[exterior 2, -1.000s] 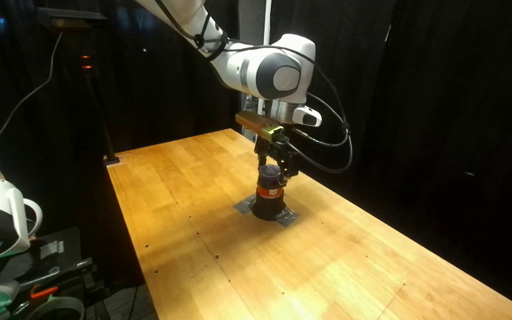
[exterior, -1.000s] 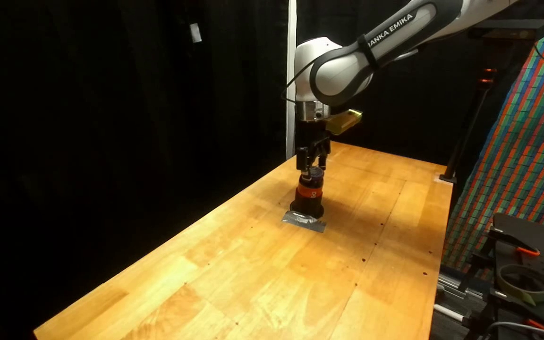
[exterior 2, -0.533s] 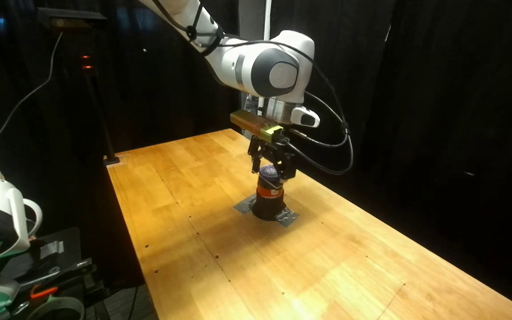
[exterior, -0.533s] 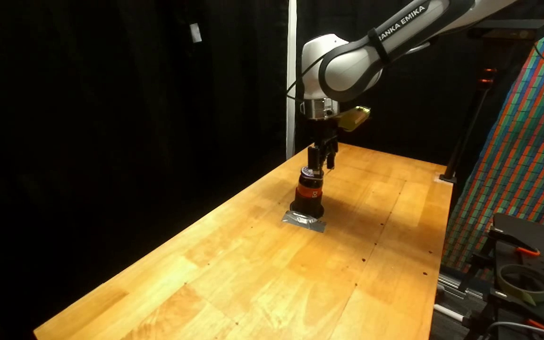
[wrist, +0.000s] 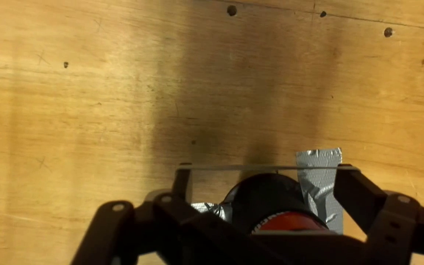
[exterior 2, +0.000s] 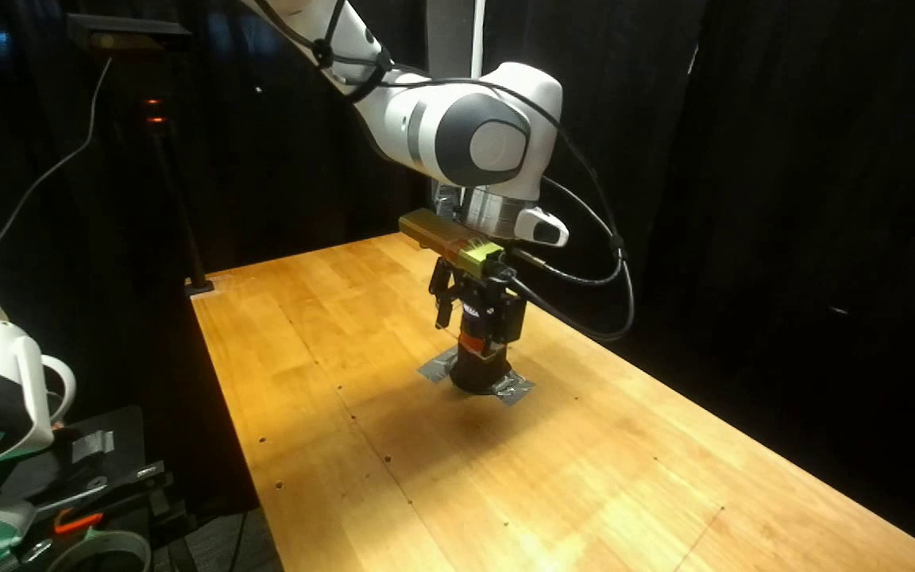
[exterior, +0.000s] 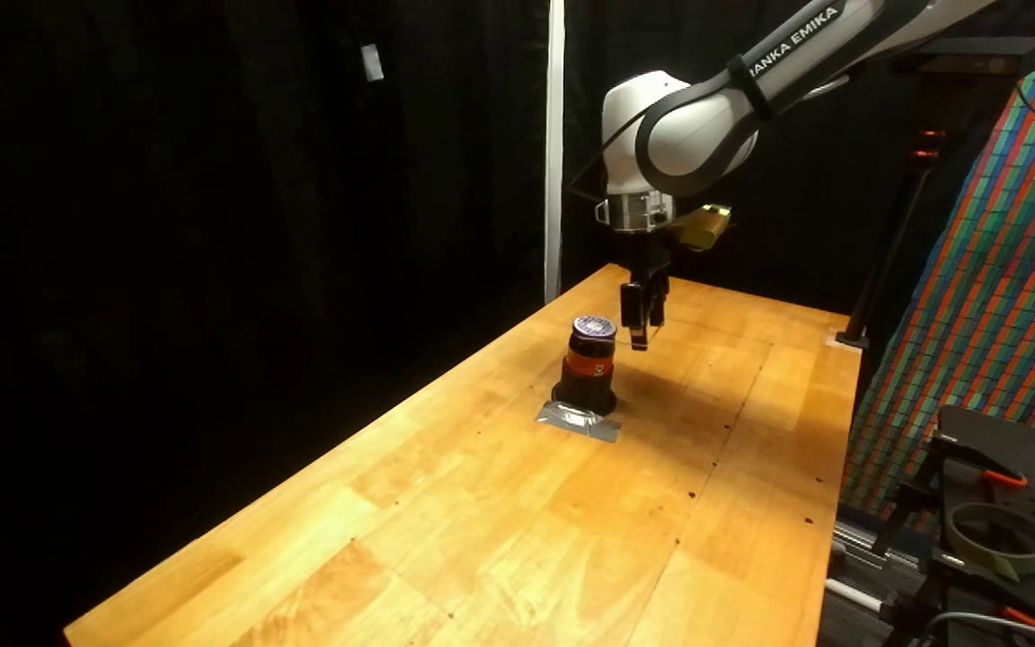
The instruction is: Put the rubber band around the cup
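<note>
One dark curtain (exterior: pixel 239 296): fills the left side of an exterior view, beyond your wooden table (exterior: pixel 499 539).
Gray tape (exterior: pixel 578 422): stuck to the tabletop, against the base of the cup (exterior: pixel 589 364).
Cup: upright on the table in both exterior views, with a black base, an orange stripe and a pale patterned top.
Rubber band (wrist: pixel 234 168): stretched straight between your fingertips in the wrist view; in an exterior view a thin strand (exterior: pixel 623 341) also runs from the cup's upper part to a fingertip. Whether the loop goes fully round the cup is hard to make out.
Gripper (wrist: pixel 267 168): fingers spread wide, pointing down, just right of the cup in that exterior view.
Arm (exterior: pixel 688 135): white and black, extends from the upper right.
Far right: a multicolored striped cloth (exterior: pixel 1003 270), and below it a dark stand (exterior: pixel 1021 431) bearing a tape roll (exterior: pixel 1030 562).
</note>
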